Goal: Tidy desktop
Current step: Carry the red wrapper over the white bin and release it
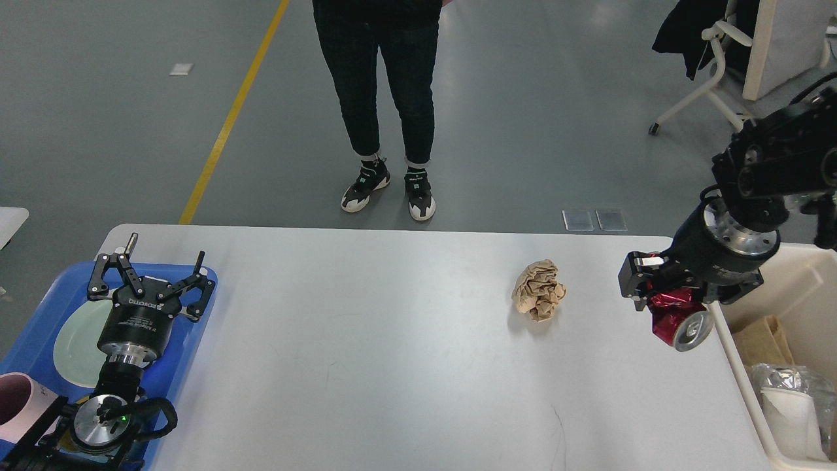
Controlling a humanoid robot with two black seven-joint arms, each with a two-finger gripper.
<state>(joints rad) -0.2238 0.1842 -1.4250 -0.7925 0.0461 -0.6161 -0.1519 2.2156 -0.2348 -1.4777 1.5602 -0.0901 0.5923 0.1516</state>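
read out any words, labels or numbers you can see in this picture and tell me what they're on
"ROBOTIQ": white letters on the body of the left claw, seen upside down.
Red can in the right claw: no print readable; too crumpled and small.
Right claw body: faint marking, too small to read.
Nothing else carries readable text.
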